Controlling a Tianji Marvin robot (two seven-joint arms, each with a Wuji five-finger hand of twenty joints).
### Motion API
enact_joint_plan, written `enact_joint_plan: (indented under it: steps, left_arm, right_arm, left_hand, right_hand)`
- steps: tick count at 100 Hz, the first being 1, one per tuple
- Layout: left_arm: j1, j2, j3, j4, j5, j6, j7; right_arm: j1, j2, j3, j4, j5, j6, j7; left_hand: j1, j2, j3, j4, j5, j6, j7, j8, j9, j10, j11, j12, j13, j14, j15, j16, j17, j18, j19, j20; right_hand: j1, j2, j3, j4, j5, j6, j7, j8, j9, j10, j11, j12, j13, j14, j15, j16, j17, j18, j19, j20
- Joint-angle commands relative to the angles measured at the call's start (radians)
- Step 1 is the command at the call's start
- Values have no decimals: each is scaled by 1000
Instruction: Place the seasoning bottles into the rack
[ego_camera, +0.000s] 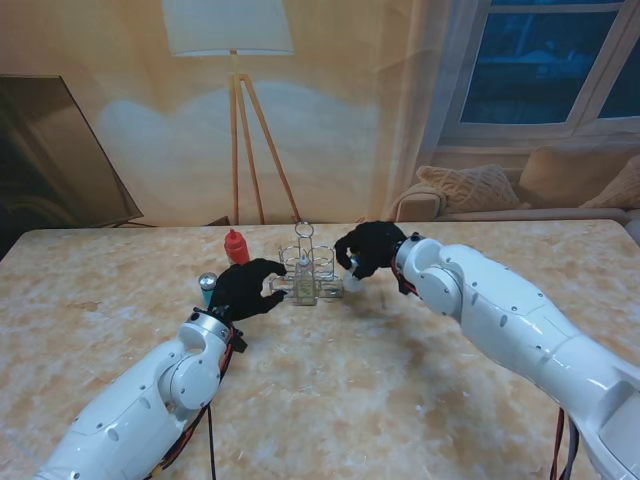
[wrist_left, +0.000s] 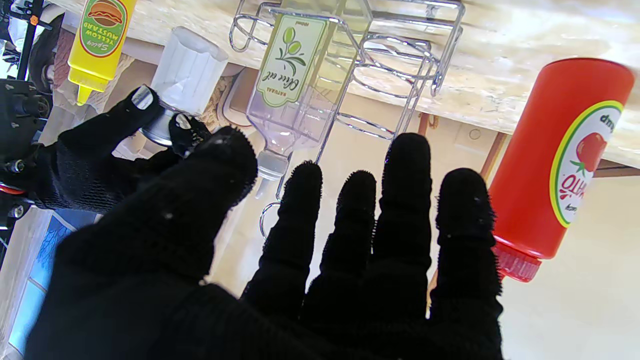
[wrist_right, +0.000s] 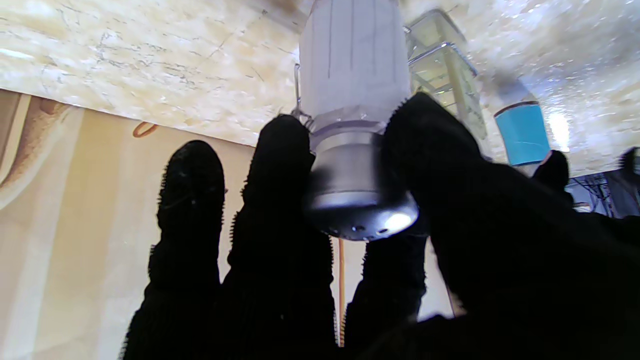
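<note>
Where labels read: the clear bottle (wrist_left: 295, 75) seated in the wire rack (wrist_left: 400, 60) says "Olive oil" with a green olive sprig; its contents look near-colourless. A yellow bottle (wrist_left: 100, 35) past the rack reads "Spicy Yellow Mustard" under a burger picture. On the red squeeze bottle (wrist_left: 560, 155), only part of a word beside a tomato picture shows (not fully legible).

Right hand (ego_camera: 368, 250) has thumb and fingers clamped on the metal cap of a white shaker (wrist_right: 352, 65), held at the rack's right side; whether its base sits in a ring, I cannot tell. Left hand (ego_camera: 248, 287) is spread, fingers apart, gripping nothing, at the rack's near-left side.

Rack stands mid-table (ego_camera: 330, 400). Red bottle is far-left of it, and a blue-banded can (ego_camera: 207, 288) sits just left of the left hand.
</note>
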Motion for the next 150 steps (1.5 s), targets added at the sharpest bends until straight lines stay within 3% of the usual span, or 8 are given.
enact_joint_plan:
  steps: [1,41,80,150]
  left_arm:
    - [3,-1,-2,-5,2,-2,-11]
    - [3,0,-4,-4,4,-1,-9]
    - [1,-1,-2,-2,4,1,-10]
    - [4,0,-5,-4,6,1,-9]
  right_arm:
    - [0,-23,-7,3,3,17,-1]
    - [-8,-58,-33,9,33,123,-42]
    - [10,-93,-69,51,53,145,-87]
    - [10,-128,-99,95,64,162,-149]
  left_hand:
    - [12,-16,35,18,27,-11,21,14,-2,10,-1,4,-12,-15,3,4,-1,-13,-3,10]
    - [13,-16,36,18,27,-11,22,14,-3,9,-1,4,-12,-16,3,4,0,-13,-2,8]
    - [14,-14,36,18,27,-11,22,13,-3,9,-1,3,-13,-15,3,3,-1,-14,-2,7]
    - [13,-16,36,18,30,-11,26,15,-4,10,-2,3,-13,-15,3,4,-2,-13,-1,6]
  right_hand:
    - [65,-5,137,60,44,29,100,12,70,-67,90,47,42,-79,41,27,15,17,30,25]
    - [72,-4,136,54,46,59,98,13,71,-38,96,47,47,-65,60,10,22,37,38,44]
    - [75,9,125,56,42,71,93,12,67,-30,96,51,47,-65,72,3,22,35,45,54]
    - [83,31,102,57,25,71,92,15,51,-32,95,58,37,-57,78,-16,17,26,42,59]
